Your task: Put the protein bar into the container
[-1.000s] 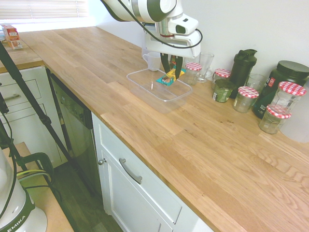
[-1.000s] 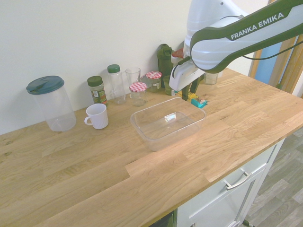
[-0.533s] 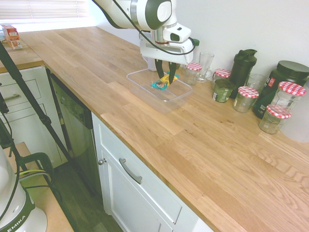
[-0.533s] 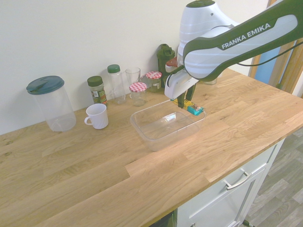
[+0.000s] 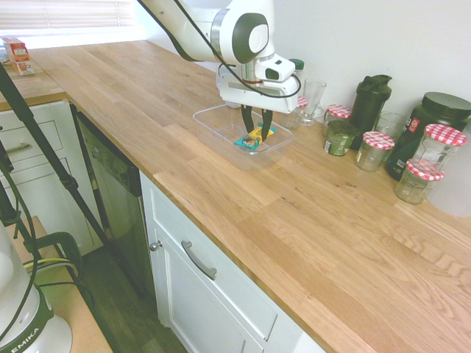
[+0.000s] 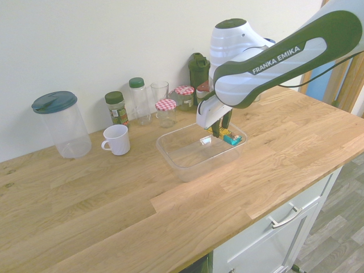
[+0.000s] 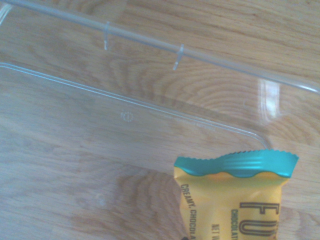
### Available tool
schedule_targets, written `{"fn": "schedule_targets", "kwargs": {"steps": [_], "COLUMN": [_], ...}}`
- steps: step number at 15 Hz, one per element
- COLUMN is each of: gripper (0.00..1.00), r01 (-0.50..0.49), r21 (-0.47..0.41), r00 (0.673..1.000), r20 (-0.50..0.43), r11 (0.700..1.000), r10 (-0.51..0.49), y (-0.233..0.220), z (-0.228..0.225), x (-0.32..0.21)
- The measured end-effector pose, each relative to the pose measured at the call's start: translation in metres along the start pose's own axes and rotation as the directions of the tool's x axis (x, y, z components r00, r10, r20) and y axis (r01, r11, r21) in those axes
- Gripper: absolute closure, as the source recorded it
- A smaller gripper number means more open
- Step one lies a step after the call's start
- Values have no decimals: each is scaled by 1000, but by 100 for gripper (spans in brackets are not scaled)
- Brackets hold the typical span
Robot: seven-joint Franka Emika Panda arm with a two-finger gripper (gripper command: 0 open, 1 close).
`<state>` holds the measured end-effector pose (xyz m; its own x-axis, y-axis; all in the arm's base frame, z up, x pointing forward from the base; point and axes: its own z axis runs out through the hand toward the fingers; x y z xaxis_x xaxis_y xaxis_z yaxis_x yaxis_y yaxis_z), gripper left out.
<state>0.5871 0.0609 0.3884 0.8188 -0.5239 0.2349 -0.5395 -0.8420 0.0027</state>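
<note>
The protein bar (image 5: 255,137) hangs pinched between the closed fingers of the gripper (image 5: 255,134), low inside the clear container (image 5: 213,121) toward its right end; whether the bar touches the floor of the tub cannot be told. In the wrist view only its upper part shows (image 7: 234,195): a crimped teal seal over a glossy yellow wrapper, with cut-off print reading "CREAMY, CHOCOLA", "FU" and "NET W". The tub's wall (image 7: 150,42) is thin, see-through plastic with small ribs, the wood grain showing through. It sits on an oiled wooden countertop (image 5: 324,220). At 2 o'clock from the tub stand glass jars with red-checked lids (image 5: 375,150), a drinking glass (image 5: 312,99) and a dark shaker bottle (image 5: 370,101); the arm (image 6: 273,57) reads "FRANKA EMIKA".
</note>
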Motion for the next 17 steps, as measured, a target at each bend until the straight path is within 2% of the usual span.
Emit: {"fn": "schedule_targets", "kwargs": {"steps": [1,2,13,17], "gripper": [100,0,0,0], "r01": [4,-4,12,13], "r21": [-7,-13,-15,27], "r00": [1000,1000,1000,997], "r20": [-4,-3,-26,-74], "r11": [1000,1000,1000,1000], "r10": [-4,4,-13,-11], "y": [0,-1,-12,-12], "z": [6,10,3,-40], "x": [0,0,-2,-5]}}
